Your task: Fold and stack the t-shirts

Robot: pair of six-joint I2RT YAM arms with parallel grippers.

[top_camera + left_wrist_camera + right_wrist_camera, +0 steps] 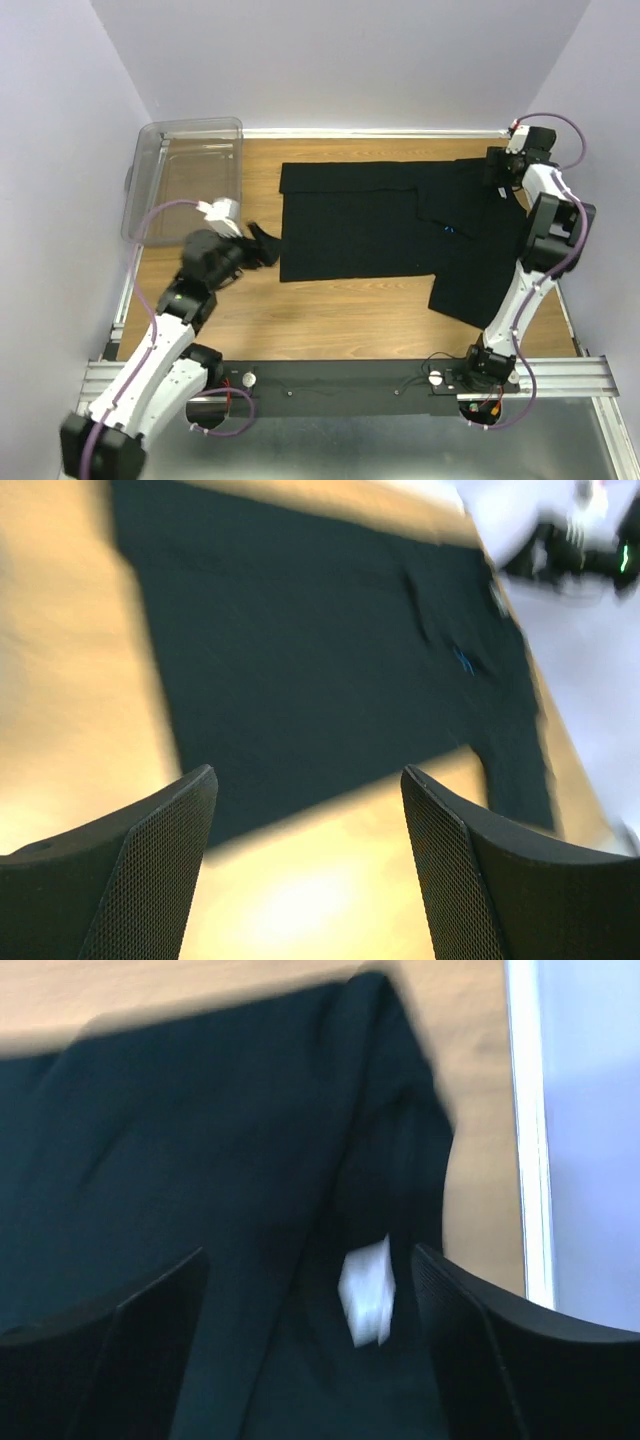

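Observation:
One black t-shirt (380,220) lies on the wooden table with its far side folded over, its small blue logo (450,232) toward the right. My left gripper (262,245) hovers open just off the shirt's left edge. In the left wrist view its fingers (160,860) frame bare wood, with the t-shirt (320,650) ahead. My right gripper (497,186) is over the shirt's far right part and stands open. In the right wrist view the black cloth (200,1160) and the white neck tag (367,1290) lie below and between its fingers (470,1330), which hold nothing.
A clear plastic bin (185,175) stands at the far left corner. Walls close in the table on three sides. A metal rail (350,375) with the arm bases runs along the near edge. Bare wood (330,310) lies in front of the shirt.

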